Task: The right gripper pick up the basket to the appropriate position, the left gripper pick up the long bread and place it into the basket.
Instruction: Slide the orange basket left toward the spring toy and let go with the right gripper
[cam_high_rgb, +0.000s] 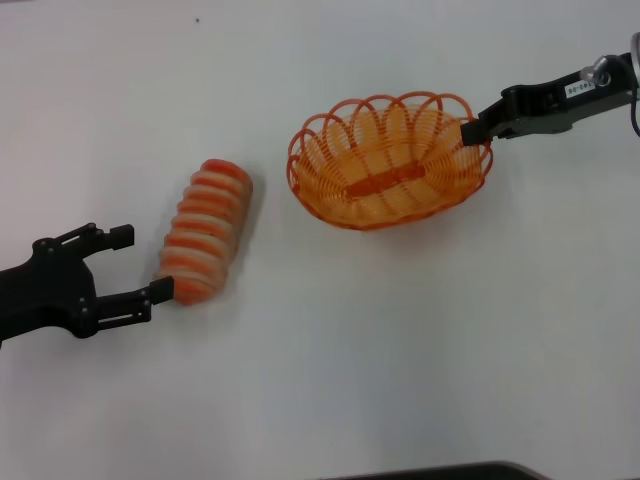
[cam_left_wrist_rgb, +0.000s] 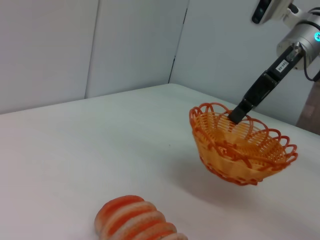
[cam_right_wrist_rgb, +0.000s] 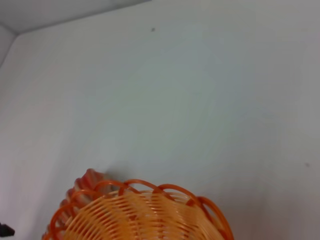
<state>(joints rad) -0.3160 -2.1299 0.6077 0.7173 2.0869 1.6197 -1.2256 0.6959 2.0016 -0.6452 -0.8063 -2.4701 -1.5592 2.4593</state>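
Observation:
The orange wire-weave basket (cam_high_rgb: 400, 195) is at the right of centre, tilted and raised a little off the white table; it also shows in the left wrist view (cam_left_wrist_rgb: 240, 150) and the right wrist view (cam_right_wrist_rgb: 140, 215). My right gripper (cam_high_rgb: 472, 130) is shut on its right rim and shows in the left wrist view (cam_left_wrist_rgb: 237, 114) too. The striped long bread (cam_high_rgb: 205, 232) lies on the table to the left of the basket, also seen in the left wrist view (cam_left_wrist_rgb: 135, 220). My left gripper (cam_high_rgb: 145, 262) is open at the bread's near end, one fingertip next to it.
The white table (cam_high_rgb: 330, 350) spreads all around. A dark edge (cam_high_rgb: 440, 472) shows at the table's front. Grey wall panels (cam_left_wrist_rgb: 90, 45) stand behind the table in the left wrist view.

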